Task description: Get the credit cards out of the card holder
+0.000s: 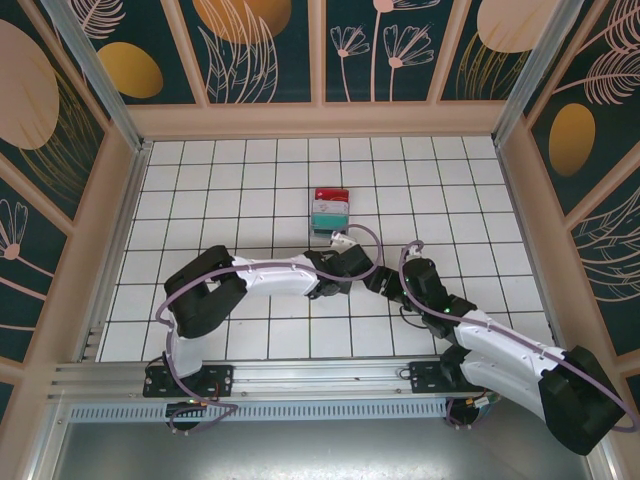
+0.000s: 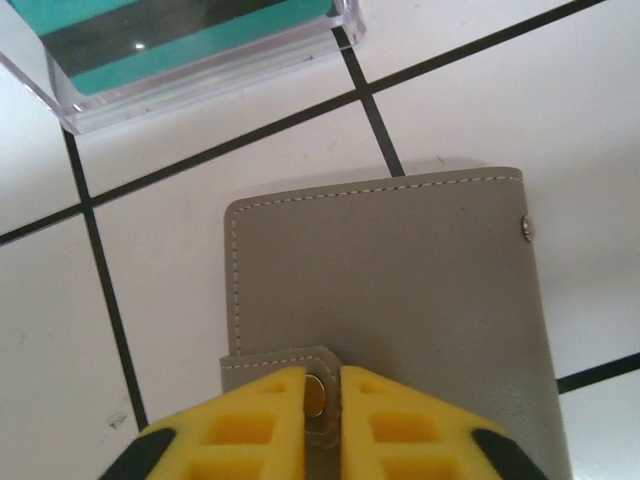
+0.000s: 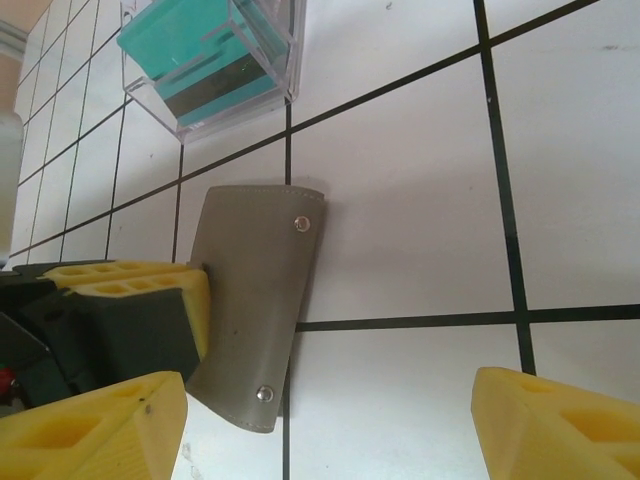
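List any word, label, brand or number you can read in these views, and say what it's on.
None can be read.
The flat grey stitched folding card holder shows only seams and metal snaps, no brand.
The teal cards with a dark stripe in the clear plastic box show no print; from the top camera they are too small to read.

Diffuse light is washing the white tiles [image 1: 200, 200] bright and even in the top view, the arms [image 1: 270, 275] throwing only faint soft shadows. In the left wrist view the yellow fingers [image 2: 250, 420] are blurring close to the lens, while the card holder [image 2: 400, 270] just ahead is reading sharp and casting a grey shadow past its far edge; a small glare spot is sitting on the clear case [image 2: 200, 70] beyond.
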Action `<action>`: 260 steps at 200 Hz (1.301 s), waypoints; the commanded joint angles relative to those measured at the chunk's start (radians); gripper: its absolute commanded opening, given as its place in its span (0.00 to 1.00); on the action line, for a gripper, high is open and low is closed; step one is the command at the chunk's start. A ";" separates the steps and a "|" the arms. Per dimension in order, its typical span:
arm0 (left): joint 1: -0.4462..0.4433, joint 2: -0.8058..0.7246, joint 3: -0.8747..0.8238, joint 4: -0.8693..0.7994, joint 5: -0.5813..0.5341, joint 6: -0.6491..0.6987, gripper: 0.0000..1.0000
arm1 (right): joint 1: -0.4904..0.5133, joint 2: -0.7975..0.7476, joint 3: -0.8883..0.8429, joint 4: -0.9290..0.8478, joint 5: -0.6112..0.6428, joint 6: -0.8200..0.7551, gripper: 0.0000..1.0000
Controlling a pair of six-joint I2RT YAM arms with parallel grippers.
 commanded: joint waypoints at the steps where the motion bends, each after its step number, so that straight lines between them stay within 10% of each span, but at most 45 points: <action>1: 0.009 0.019 0.005 -0.043 -0.026 0.000 0.05 | -0.006 -0.013 -0.016 0.032 -0.030 0.003 0.75; 152: 0.009 -0.166 -0.110 0.047 0.061 -0.029 0.00 | -0.016 0.503 0.107 0.508 -0.362 0.103 0.60; 213: 0.009 -0.226 -0.134 0.043 0.038 -0.041 0.00 | -0.042 0.595 0.107 0.542 -0.376 0.124 0.00; 260: 0.010 -0.317 -0.156 -0.011 -0.022 -0.060 0.00 | -0.059 0.583 0.090 0.507 -0.351 0.109 0.00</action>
